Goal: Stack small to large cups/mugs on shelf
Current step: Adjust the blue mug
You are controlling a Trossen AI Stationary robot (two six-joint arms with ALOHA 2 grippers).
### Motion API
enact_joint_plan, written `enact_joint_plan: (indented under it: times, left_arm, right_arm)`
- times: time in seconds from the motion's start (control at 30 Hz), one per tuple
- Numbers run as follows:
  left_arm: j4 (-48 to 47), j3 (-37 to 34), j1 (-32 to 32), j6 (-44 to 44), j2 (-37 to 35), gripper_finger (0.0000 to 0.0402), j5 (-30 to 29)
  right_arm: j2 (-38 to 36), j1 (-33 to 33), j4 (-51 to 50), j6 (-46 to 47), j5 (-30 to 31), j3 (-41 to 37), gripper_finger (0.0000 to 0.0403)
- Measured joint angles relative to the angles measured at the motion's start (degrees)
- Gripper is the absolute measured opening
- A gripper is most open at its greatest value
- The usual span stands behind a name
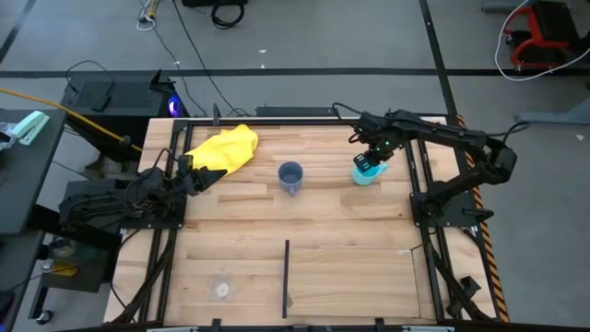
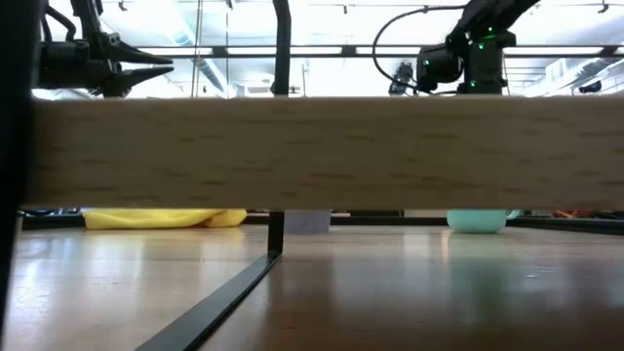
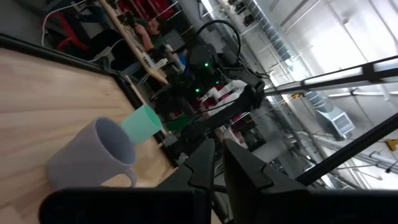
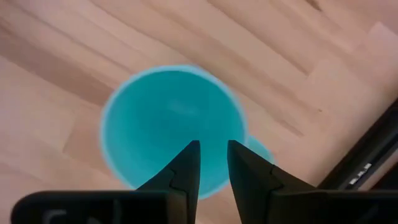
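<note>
- Right gripper [image 1: 373, 159] hangs directly over the cyan mug [image 1: 365, 174] at the right of centre in the high view; its 2 fingers [image 4: 184, 168] sit close together, clamping nothing.
- Grey-blue mug [image 1: 290, 175] stands upright mid-surface [image 1: 350, 231], well apart from the cyan one.
- Clear cup [image 1: 221, 289] sits lower left, on the shelf [image 1: 230, 267], left of the black divider bar [image 1: 286, 275].
- Left gripper [image 1: 195, 175] rests beside the yellow cloth [image 1: 224, 148], fingers nearly together, empty.

Cyan mug [image 1: 365, 173], bright turquoise. Grey-blue mug [image 1: 290, 175], muted slate. Clear cup [image 1: 221, 289], see-through. Cloth [image 1: 221, 149], vivid yellow. Table [image 1: 350, 231], pale wood with plank grain. Divider bar [image 1: 286, 277], black. Both arms dark.
</note>
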Motion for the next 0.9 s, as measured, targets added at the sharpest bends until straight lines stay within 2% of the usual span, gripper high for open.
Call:
enact_joint_plan:
  times: [0.5, 0.9]
  left_arm:
    - [-1.0, 0.0, 0.0, 0.0, 0.0, 0.004, 0.0]
    - [-2.3, 0.0, 0.0, -0.1, 0.0, 0.004, 0.0]
  right_arm:
    - [0.9, -3.3, 3.8, -0.7, 3.7, -0.9, 0.0088]
    - [3.7, -2.4, 3.8, -0.8, 2.8, -0.9, 0.0088]
